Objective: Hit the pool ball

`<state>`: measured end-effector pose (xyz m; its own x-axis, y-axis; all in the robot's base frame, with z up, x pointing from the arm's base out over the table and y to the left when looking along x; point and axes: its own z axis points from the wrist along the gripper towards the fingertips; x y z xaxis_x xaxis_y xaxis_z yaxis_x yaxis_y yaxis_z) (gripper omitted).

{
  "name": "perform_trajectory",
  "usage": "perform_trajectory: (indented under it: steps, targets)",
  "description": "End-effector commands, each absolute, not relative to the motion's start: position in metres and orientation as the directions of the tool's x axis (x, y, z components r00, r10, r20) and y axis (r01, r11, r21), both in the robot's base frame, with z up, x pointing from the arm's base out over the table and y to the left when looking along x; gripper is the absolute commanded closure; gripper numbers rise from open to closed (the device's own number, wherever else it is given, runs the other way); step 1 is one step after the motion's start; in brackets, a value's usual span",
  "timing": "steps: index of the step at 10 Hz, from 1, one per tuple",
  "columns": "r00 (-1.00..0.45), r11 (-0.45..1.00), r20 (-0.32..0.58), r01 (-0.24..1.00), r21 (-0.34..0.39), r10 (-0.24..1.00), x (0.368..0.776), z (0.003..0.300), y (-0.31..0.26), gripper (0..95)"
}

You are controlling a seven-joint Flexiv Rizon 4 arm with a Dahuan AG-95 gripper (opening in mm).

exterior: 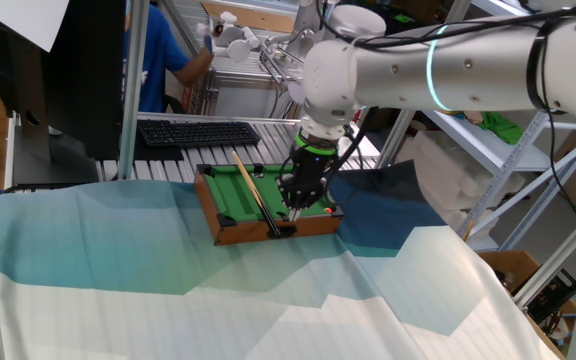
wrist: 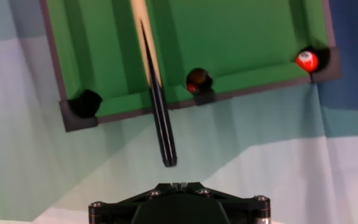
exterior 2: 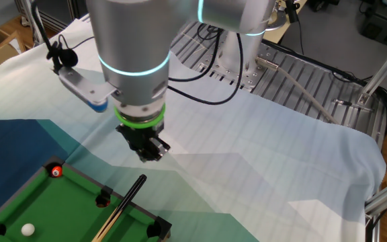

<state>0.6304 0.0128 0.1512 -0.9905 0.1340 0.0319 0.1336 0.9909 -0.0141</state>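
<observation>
The miniature green-felt pool table [exterior: 268, 232] stands on the cloth; it also shows in the other fixed view [exterior 2: 52, 202] and the hand view [wrist: 241, 31]. The tiny white pool ball [exterior 2: 27, 229] lies on the felt at the end far from my gripper; it is out of the hand view. The wooden cue [wrist: 157, 93] lies along the felt, its dark butt overhanging the near rail [exterior 2: 123, 208] [exterior: 253, 195]. My gripper [exterior 2: 152, 153] [exterior: 293, 213] [wrist: 179, 185] hovers just above and behind the butt, shut and empty. A small red-orange ball [wrist: 307, 60] [exterior 2: 56, 172] sits at a corner pocket.
A dark ball [wrist: 197, 79] sits in the near middle pocket. A black keyboard [exterior: 198, 132] lies behind the pool table. A metal rack [exterior: 528, 160] stands at the right. A person in blue [exterior: 158, 50] is at the back. The blue-white cloth [exterior: 268, 300] covers the table.
</observation>
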Motion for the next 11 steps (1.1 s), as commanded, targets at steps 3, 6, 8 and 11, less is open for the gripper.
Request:
perform_trajectory:
  steps: [3,6,8,11]
  targets:
    - [-0.991,0.991,0.007,0.133,-0.019,0.134,0.6314,0.1424,0.0232,95.0]
    - [-0.988,0.988,0.023,0.152,-0.038,0.153,0.6313,0.1404,0.0236,95.0]
    - [-0.987,0.987,0.049,0.152,-0.046,0.154,0.6313,0.1403,0.0236,95.0]
    - [-0.986,0.987,0.052,0.154,-0.048,0.156,0.6311,0.1437,0.0245,95.0]
